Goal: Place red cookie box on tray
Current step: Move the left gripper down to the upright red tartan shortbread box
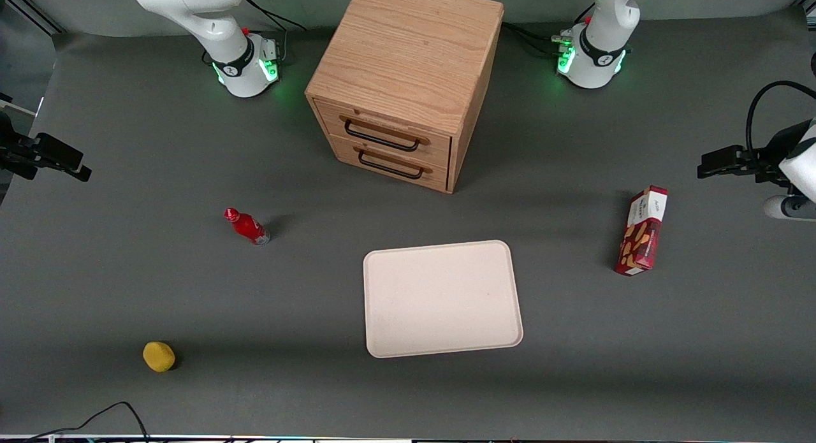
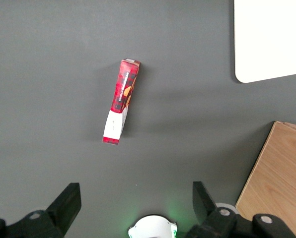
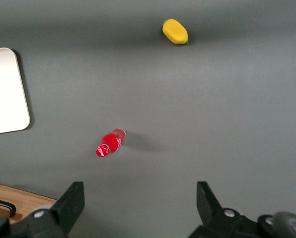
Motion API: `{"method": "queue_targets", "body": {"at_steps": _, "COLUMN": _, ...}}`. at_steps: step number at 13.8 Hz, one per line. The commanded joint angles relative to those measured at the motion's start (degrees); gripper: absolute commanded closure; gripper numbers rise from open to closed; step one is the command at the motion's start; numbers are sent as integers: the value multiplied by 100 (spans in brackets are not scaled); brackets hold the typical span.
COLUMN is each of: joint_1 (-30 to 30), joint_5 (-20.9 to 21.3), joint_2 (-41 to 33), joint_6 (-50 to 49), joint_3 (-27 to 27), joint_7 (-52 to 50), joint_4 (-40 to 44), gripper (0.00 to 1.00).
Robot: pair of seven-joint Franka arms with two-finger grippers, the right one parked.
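A: What is the setting?

B: A dark grey table (image 1: 191,290) seen from above. A wooden cabinet (image 1: 408,79) with two drawers, each with a black handle, stands on it farthest from the front camera, both drawers closed.

A: Where is the red cookie box?

B: The red cookie box (image 1: 641,231) is on the table toward the working arm's end, standing on one long narrow edge, its white end panel pointing away from the front camera. It is well apart from the tray (image 1: 442,297), which lies flat on the table in front of the cabinet's drawers and nearer to the front camera, with nothing on it.

A: And the gripper?

B: The left arm's gripper (image 2: 136,198) hangs in the air above the table, near the box but not touching it. In the wrist view its two fingers (image 2: 68,201) are spread wide, with bare table and a white robot base showing between them, and the box (image 2: 120,102) lies a little way off.

A: Anything else on the table?

B: A small red bottle (image 1: 247,225) and a yellow lemon-like object (image 1: 159,356), both toward the parked arm's end; the yellow one is nearer to the front camera.
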Motion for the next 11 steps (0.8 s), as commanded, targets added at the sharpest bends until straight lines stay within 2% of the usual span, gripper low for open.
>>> {"method": "queue_targets", "body": {"at_steps": 1, "joint_1": -5, "joint_5": 86, "joint_2": 17, "joint_6": -357, "joint_3": 47, "joint_7": -81, "joint_4": 218, "gripper": 0}}
{"method": "queue_targets", "body": {"at_steps": 4, "joint_1": 22, "joint_5": 446, "joint_2": 17, "joint_6": -210, "joint_3": 29, "joint_7": -11, "joint_4": -78, "gripper": 0}}
{"method": "queue_targets", "body": {"at_steps": 6, "joint_1": 57, "joint_5": 455, "joint_2": -115, "joint_6": 674, "joint_3": 82, "joint_7": 758, "joint_4": -963, "gripper": 0}}
{"method": "queue_targets", "body": {"at_steps": 9, "joint_1": 57, "joint_5": 394, "joint_2": -151, "joint_6": 2387, "joint_3": 442, "joint_7": 2191, "joint_4": -2607, "gripper": 0}}
{"method": "queue_targets", "body": {"at_steps": 11, "joint_1": 57, "joint_5": 140, "joint_2": -89, "joint_6": 3459, "joint_3": 539, "joint_7": 2494, "joint_4": -3390, "gripper": 0}}
